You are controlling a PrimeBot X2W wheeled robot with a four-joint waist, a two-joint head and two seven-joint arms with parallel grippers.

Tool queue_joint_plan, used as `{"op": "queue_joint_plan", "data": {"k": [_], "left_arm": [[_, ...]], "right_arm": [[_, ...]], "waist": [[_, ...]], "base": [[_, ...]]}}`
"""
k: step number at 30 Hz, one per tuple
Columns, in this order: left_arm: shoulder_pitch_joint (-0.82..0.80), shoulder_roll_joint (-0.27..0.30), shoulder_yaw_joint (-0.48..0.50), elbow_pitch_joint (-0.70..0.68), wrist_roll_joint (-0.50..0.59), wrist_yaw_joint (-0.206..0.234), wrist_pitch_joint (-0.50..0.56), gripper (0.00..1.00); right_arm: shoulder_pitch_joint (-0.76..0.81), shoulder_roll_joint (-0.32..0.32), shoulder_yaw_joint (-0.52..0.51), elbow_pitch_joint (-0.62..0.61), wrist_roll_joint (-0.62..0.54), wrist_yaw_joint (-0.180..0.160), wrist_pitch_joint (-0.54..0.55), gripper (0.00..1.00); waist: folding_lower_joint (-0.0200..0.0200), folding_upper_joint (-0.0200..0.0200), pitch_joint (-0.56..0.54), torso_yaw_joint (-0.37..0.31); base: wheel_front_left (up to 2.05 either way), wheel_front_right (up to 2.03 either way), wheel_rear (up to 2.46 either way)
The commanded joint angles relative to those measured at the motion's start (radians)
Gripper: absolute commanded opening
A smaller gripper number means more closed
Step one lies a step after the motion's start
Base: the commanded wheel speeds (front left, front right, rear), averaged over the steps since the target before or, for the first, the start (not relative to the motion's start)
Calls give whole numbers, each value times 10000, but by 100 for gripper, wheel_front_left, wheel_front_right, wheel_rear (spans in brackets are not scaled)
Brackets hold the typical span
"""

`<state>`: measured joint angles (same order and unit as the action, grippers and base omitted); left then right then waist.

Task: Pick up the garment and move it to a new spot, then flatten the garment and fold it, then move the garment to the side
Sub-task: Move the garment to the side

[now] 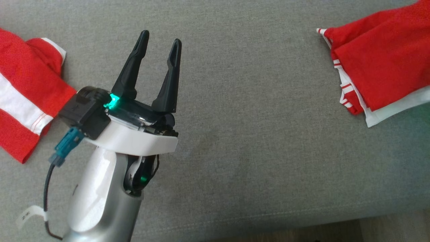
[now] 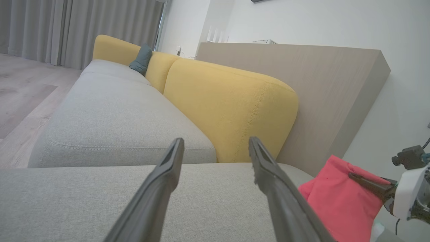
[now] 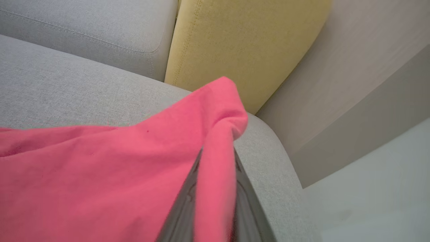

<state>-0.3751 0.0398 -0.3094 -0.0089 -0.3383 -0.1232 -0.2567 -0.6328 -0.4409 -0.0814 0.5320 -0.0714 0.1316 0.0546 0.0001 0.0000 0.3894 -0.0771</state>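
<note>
One red garment (image 1: 379, 60) with white trim sits folded in flat layers at the far right corner of the grey seat cushion (image 1: 252, 134), close to where the yellow backrest (image 2: 228, 107) ends. It is not a perfectly neat fold: white-striped hems stick out unevenly along one side and a white layer pokes out beneath. The right gripper (image 2: 351, 175) has its two dark fingers pinched tight on a raised ridge of that red cloth, so part of the fabric is lifted off the cushion. How much of the rest is clear of the surface I can't tell. From where I stand that could be either the first carry to a new spot or the last shift to the side. The folded look makes me lean toward the last one, with flattening and folding done and only the setting aside left to finish. The left gripper (image 1: 160, 38) hangs over the middle-left of the cushion with its fingers spread wide and nothing between them, well apart from the held garment. A second red cloth (image 1: 23, 90) with a broad white band lies at the cushion's left edge, just beside that arm's wrist, with no finger on it. The wide grey stretch between the two cloths looks to me like the natural place for spreading a garment flat.
</note>
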Motion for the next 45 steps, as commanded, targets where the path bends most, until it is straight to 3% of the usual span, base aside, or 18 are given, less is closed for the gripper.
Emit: {"op": "queue_joint_plan", "data": {"k": [1, 2, 8, 14, 28, 36, 45], "left_arm": [[-117, 104, 331, -340, -52, -25, -51, 100], [-103, 104, 334, -332, -73, -25, -51, 100], [110, 104, 377, -275, -187, -2, -51, 100], [506, 104, 685, -209, -264, 91, -51, 100], [1929, 104, 1818, -135, -438, 459, -51, 100], [3108, 104, 2082, 220, -592, 637, -51, 100], [3910, 104, 1894, 452, -620, 782, -51, 100]], "right_arm": [[172, -24, -52, -442, 59, -9, 27, 89], [208, 55, -138, -495, 78, -9, 63, 100], [459, 501, -349, -931, -19, -9, 337, 100], [494, 1338, -135, -1546, 3, -9, 365, 100], [1522, 3695, 635, -2442, 1104, -9, -1497, 100], [3456, 3902, 1613, -2535, 1875, -9, -2767, 100], [4903, 3905, 1604, -2727, 2295, -9, -3118, 100]], "waist": [[-1, 0, -47, 14], [-1, 0, -85, 25], [-1, 0, -470, 103], [-1, 0, -1145, 178], [-1, 0, -2829, 744], [-1, 0, -3652, 1086], [-1, 0, -3966, 1182]], "base": [[0, 0, 0], [0, 0, 0], [0, 0, 0], [0, 0, 0], [0, 0, 0], [0, 0, 0], [0, 0, 0]]}}
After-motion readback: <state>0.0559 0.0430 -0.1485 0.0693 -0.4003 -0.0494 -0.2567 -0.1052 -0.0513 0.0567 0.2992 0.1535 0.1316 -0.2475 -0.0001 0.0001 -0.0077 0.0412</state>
